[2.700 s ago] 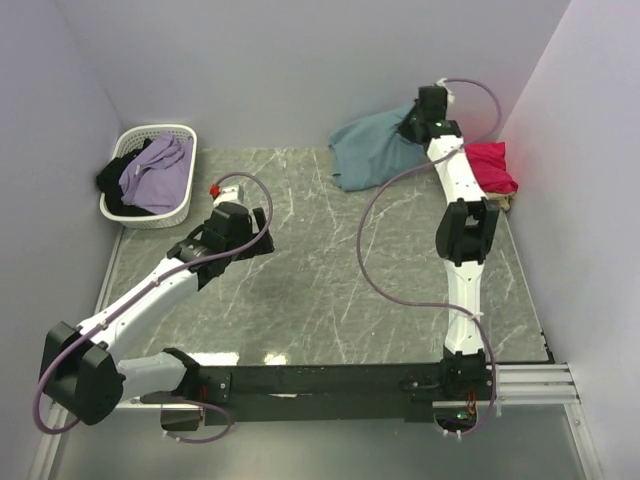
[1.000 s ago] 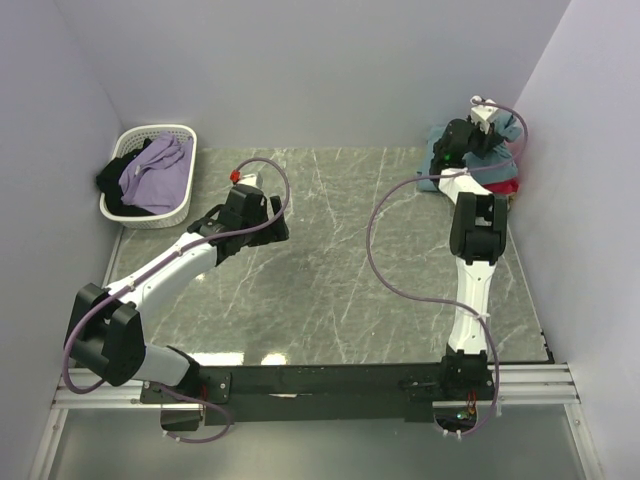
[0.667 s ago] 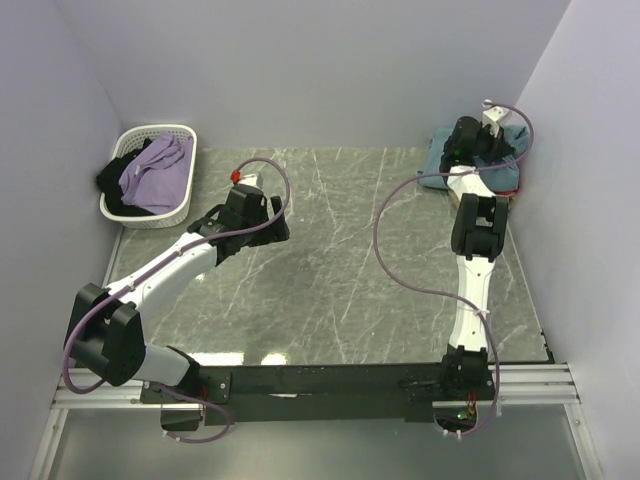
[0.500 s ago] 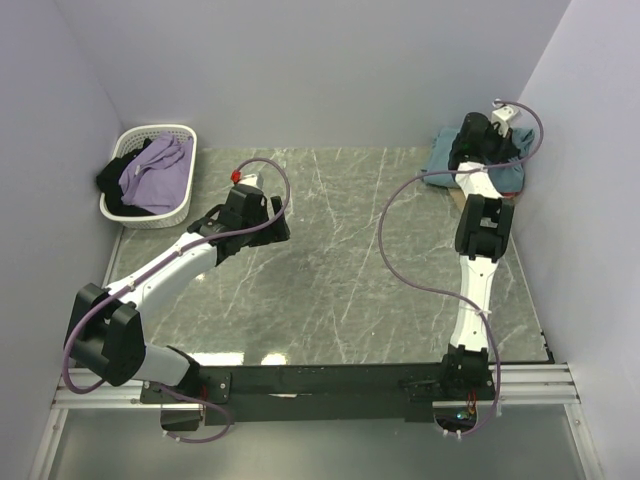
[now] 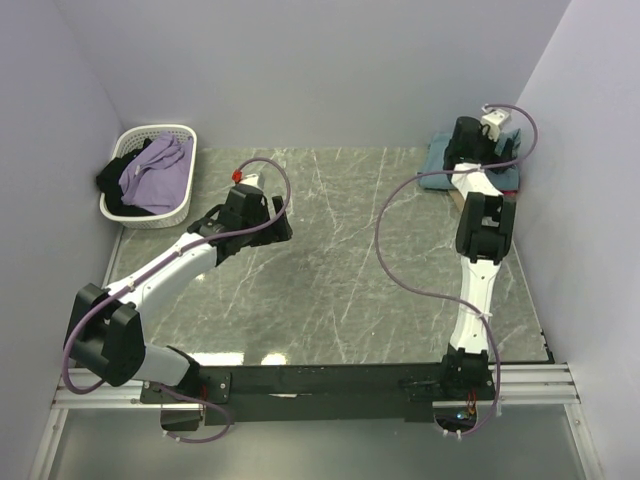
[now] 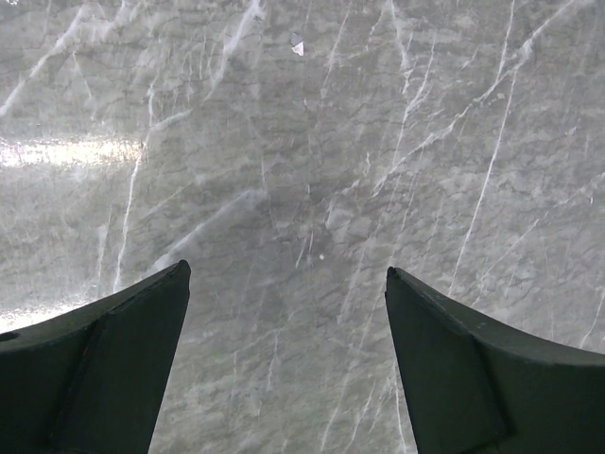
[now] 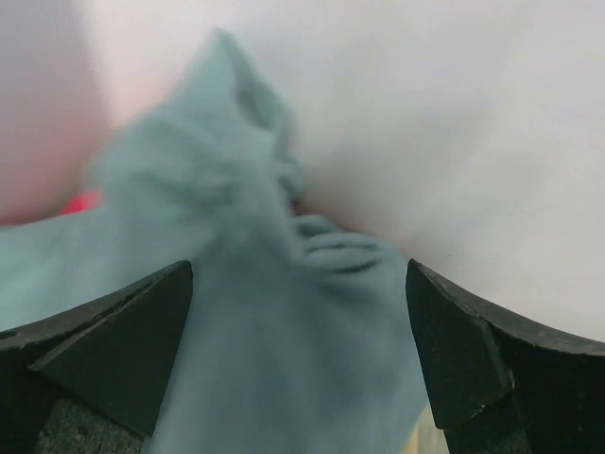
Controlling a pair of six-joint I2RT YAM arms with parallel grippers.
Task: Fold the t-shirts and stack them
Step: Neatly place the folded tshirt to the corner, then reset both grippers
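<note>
Teal-blue t-shirt [image 7: 255,369] is found farthest out. Nearer, the left gripper [image 6: 285,274] is held over the marble table [image 6: 312,142], jaws spread wide. At the far right corner, the right gripper [image 7: 298,270] is likewise spread wide above that shirt, gripping nothing, and a crimson-pink t-shirt [image 7: 80,201] is glimpsed at its edge.

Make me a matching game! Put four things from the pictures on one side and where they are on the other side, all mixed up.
Things:
1. teal-blue t-shirt
2. white basket
3. lilac cloth
4. left gripper

Places:
A. open above the marble table
B. far left corner
C. far right corner
D. lying in the white basket

Pairs: 1-C, 2-B, 3-D, 4-A
</note>
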